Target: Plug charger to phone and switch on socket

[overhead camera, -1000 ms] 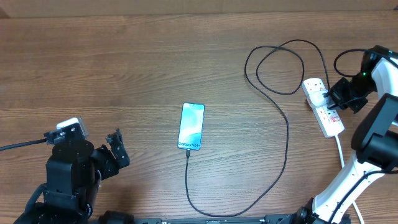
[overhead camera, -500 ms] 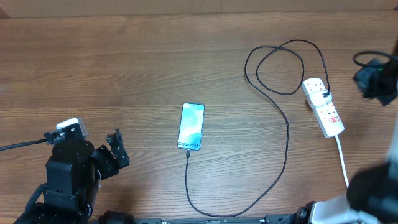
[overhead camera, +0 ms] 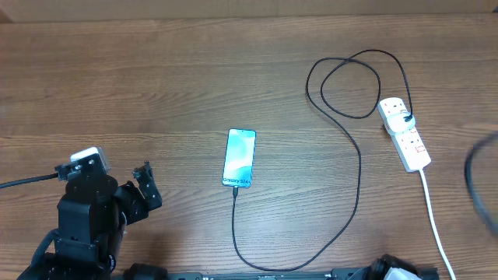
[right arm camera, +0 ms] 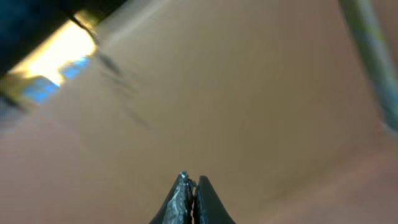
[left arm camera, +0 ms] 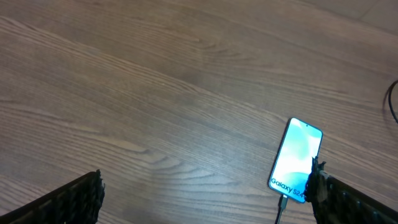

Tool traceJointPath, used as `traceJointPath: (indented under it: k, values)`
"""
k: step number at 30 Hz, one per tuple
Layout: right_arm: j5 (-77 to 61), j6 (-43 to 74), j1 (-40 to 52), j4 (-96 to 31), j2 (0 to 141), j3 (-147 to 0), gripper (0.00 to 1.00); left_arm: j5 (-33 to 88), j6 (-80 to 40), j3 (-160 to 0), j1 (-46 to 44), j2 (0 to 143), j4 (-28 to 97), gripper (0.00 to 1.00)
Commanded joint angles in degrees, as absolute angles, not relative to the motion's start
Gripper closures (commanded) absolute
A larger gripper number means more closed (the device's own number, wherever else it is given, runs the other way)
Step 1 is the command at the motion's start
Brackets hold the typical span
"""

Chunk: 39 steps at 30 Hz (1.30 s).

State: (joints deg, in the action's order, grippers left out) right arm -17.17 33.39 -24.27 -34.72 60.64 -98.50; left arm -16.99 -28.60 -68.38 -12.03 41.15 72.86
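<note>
The phone [overhead camera: 240,168] lies face up mid-table with its light blue screen lit. It also shows in the left wrist view [left arm camera: 297,158]. The charger's black cable [overhead camera: 359,175] runs from the phone's near end, loops right and back, and ends at a plug adapter [overhead camera: 405,119] seated in the white socket strip [overhead camera: 405,134]. My left gripper [left arm camera: 205,202] is open and empty, near the table's front left, left of the phone. My right gripper [right arm camera: 189,190] is shut on nothing and points at a blurred brown surface, away from the socket.
The socket's thick white cord [overhead camera: 432,214] runs toward the front right edge. A blurred dark streak [overhead camera: 478,183] at the right edge is part of my right arm. My left arm's wrist and gripper fill the front left corner.
My right arm has swung away from the socket and out past the right edge, leaving only a blur. The phone, cable, socket and left arm have not moved.
</note>
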Motion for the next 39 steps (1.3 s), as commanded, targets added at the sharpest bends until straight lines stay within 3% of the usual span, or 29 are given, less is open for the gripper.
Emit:
traceJointPath:
  k: [1,4,7,13,21,27,39]
  values:
    - [-19.6,38.6,-24.1,-30.0,57.0,-98.8,0.95,-18.0,-29.4,-68.4,-11.9,38.7,72.9,0.0]
    - [-19.6,37.5,-24.1,-27.5,54.9,-98.8,0.88,-18.0,-29.4,-68.4,-10.8,35.2,72.9,0.0]
    - [-19.7,32.4,-24.1,-28.9,53.6,-98.8,0.88,-18.0,-29.4,-68.4,-8.0,30.6,72.9,0.0]
    - [-19.6,22.6,-23.7,-42.3,51.7,-98.3,0.9,-18.0,-29.4,-68.4,-5.7,19.3,72.9,0.0]
    - [-19.6,22.6,-16.7,-45.6,40.8,-90.8,0.93,-18.0,-29.4,-68.4,-5.3,9.7,74.5,0.0]
    - [-19.7,22.6,-14.1,-46.9,30.5,-84.8,0.94,-18.0,-29.4,-68.4,-2.1,6.5,82.8,0.0]
    - [-19.6,22.6,-10.5,-48.6,24.5,-84.7,0.93,-18.2,-29.8,-68.9,-0.7,0.3,83.4,0.0]
